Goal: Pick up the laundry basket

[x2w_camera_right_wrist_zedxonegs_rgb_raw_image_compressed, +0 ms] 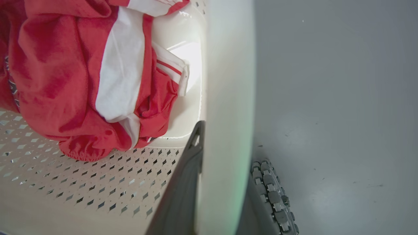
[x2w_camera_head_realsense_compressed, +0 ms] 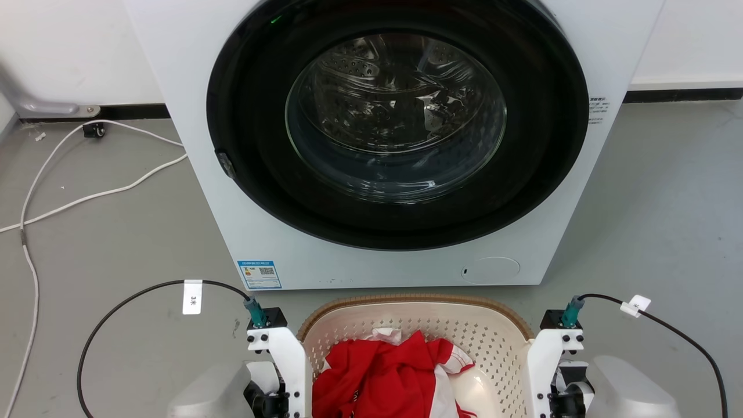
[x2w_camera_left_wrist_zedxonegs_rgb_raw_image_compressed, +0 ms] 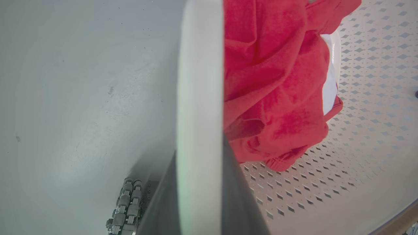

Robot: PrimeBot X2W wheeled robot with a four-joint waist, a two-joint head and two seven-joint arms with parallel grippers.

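You have the laundry basket [x2w_camera_head_realsense_compressed: 464,331] at six o'clock in the head view, just short of the washing machine [x2w_camera_head_realsense_compressed: 191,174] at twelve. Your left claw [x2w_camera_left_wrist_zedxonegs_rgb_raw_image_compressed: 199,147] is clenched on the white handle [x2w_camera_left_wrist_zedxonegs_rgb_raw_image_compressed: 199,65] at the basket's nine o'clock side. Your right claw [x2w_camera_right_wrist_zedxonegs_rgb_raw_image_compressed: 227,143] grips the one at three o'clock, a finger on either face. I cannot tell whether the basket is clear of the floor [x2w_camera_head_realsense_compressed: 87,244]. Raise both arms together and level, so the red garment [x2w_camera_head_realsense_compressed: 395,371] rides inside and neither handle twists free.
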